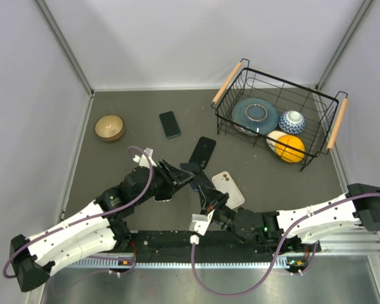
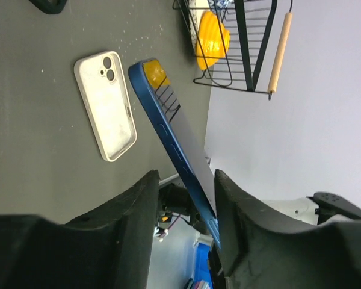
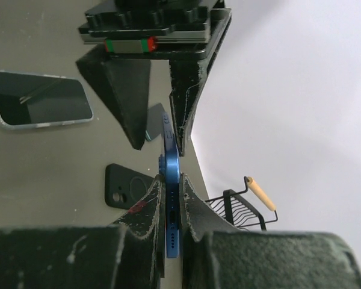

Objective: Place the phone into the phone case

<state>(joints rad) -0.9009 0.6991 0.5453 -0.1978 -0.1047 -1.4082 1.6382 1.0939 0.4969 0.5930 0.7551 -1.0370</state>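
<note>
A blue phone (image 1: 199, 180) is held on edge above the table between both grippers. My right gripper (image 3: 171, 183) is shut on the phone's lower end (image 3: 171, 156). My left gripper (image 2: 186, 180) is open around the phone's other end (image 2: 168, 132). The phone leans against one finger, with a clear gap to the other. An empty white phone case (image 1: 228, 189) lies open side up on the table just right of the grippers. It also shows in the left wrist view (image 2: 105, 105). An empty black case (image 1: 203, 152) lies behind the grippers, also in the right wrist view (image 3: 127, 188).
A second dark phone (image 1: 170, 124) lies flat further back, and it shows in the right wrist view (image 3: 39, 99). A tan bowl (image 1: 109, 127) stands at the back left. A black wire basket (image 1: 278, 82) holding dishes and an orange ribbed bowl stands at the back right.
</note>
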